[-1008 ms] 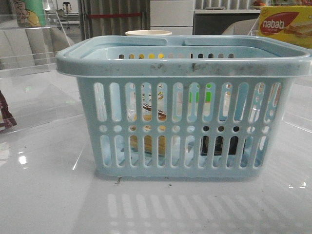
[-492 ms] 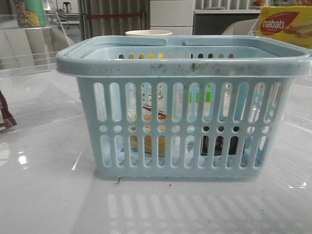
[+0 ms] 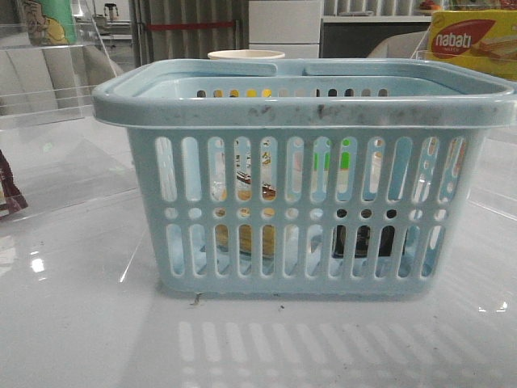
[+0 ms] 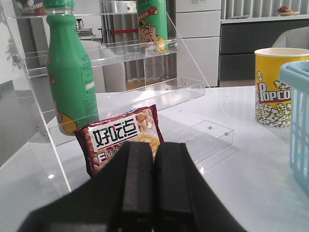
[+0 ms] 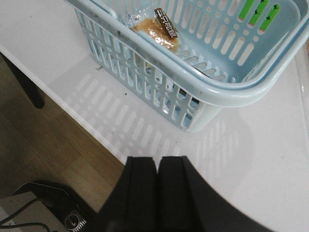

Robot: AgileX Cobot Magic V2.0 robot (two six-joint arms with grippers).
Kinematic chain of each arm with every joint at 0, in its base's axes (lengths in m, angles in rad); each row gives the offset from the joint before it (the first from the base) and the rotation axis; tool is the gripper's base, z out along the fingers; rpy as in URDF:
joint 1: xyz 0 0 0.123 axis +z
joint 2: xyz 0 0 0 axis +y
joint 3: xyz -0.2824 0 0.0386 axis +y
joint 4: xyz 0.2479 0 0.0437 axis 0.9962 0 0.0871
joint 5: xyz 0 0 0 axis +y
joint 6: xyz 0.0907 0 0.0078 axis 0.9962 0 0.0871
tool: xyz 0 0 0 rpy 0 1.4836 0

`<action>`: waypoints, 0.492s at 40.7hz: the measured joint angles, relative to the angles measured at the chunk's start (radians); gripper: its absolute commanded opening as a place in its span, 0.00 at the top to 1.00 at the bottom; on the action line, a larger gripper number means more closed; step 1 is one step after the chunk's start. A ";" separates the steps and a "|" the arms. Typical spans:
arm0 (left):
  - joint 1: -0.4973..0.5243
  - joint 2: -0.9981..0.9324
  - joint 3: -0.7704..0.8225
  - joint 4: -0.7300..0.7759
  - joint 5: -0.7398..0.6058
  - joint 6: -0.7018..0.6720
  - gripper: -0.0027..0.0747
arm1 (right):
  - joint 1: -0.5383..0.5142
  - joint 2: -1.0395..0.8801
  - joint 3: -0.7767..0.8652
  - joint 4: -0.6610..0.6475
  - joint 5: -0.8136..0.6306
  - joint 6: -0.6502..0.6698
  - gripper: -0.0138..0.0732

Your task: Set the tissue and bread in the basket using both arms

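The pale blue basket (image 3: 307, 105) fills the middle of the front view. Through its slotted front wall I see the bread (image 3: 246, 212) inside on the left and the dark tissue (image 3: 363, 241) low on the right. The right wrist view looks down into the basket (image 5: 227, 92), where the bread (image 5: 155, 30) lies on the floor in its clear bag. My right gripper (image 5: 158, 160) is shut and empty, above the table's edge and apart from the basket. My left gripper (image 4: 154, 146) is shut and empty, facing a snack bag away from the basket (image 4: 299, 121).
A red snack bag (image 4: 120, 137), a green bottle (image 4: 70, 82) and a clear acrylic shelf (image 4: 145, 92) stand before the left gripper. A yellow popcorn cup (image 4: 273, 87) sits beside the basket. A yellow nabati box (image 3: 477, 40) is at the back right. The table's edge (image 5: 72, 116) drops to a wooden floor.
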 measured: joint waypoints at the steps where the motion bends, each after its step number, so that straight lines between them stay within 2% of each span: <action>1: 0.000 0.000 0.000 0.000 0.000 0.000 0.85 | 0.000 -0.002 0.000 0.000 0.000 0.000 0.78; 7: 0.000 0.000 0.000 0.000 0.000 0.000 0.85 | -0.037 -0.041 0.046 -0.004 -0.058 0.000 0.78; 20: 0.000 0.000 0.000 0.000 -0.002 0.000 0.85 | -0.317 -0.251 0.344 -0.004 -0.456 0.000 0.78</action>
